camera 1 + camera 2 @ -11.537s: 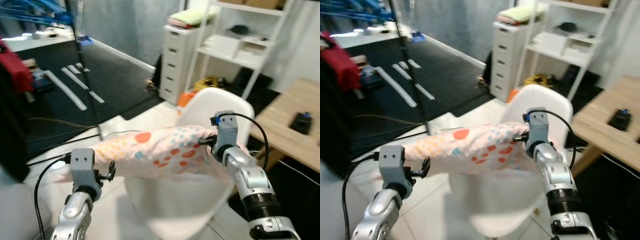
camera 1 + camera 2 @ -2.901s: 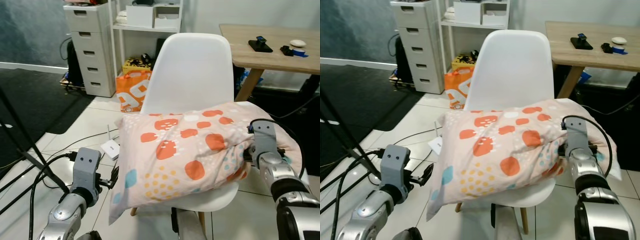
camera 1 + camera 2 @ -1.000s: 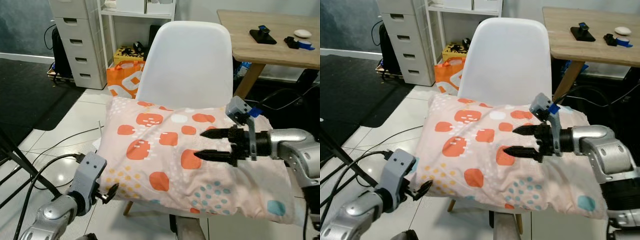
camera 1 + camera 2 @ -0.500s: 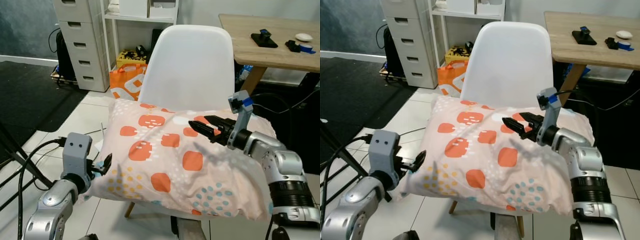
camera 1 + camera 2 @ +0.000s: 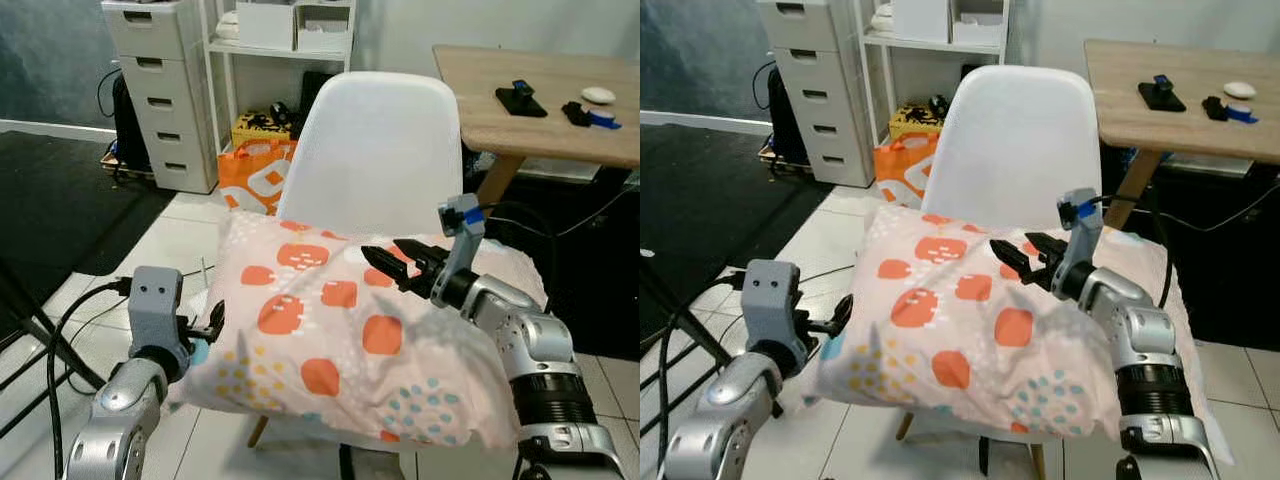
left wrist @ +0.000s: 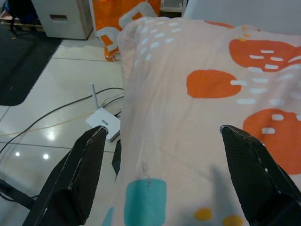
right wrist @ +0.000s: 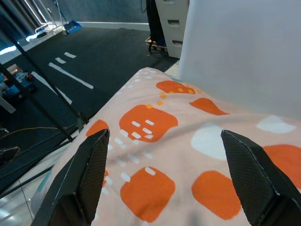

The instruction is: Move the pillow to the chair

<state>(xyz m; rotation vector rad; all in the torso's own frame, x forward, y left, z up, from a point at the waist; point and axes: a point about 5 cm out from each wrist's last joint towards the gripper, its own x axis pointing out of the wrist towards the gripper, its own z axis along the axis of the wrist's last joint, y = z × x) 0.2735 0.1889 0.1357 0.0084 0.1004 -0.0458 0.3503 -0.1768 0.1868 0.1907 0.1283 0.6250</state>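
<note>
The pillow (image 5: 330, 345), pale pink with orange spots, lies across the seat of the white chair (image 5: 375, 140) and overhangs it at the front and sides. My right gripper (image 5: 382, 256) hovers open just above the pillow's rear middle, fingers apart and holding nothing. In the right wrist view the right gripper (image 7: 164, 133) looks down on the spotted cover with the chair back behind. My left gripper (image 5: 212, 322) stands open at the pillow's left edge. In the left wrist view the left gripper (image 6: 163, 128) has its fingers spread wide, with the pillow's (image 6: 197, 117) side between them.
A grey drawer unit (image 5: 160, 90) and an orange bag (image 5: 255, 175) stand behind the chair on the left. A wooden table (image 5: 540, 100) with small objects is at the right. Cables (image 5: 60, 320) and a white box (image 6: 103, 123) lie on the tiled floor to the left.
The pillow was carried between both grippers and now rests on the chair seat with both released. Over the last second the right gripper moved down.
</note>
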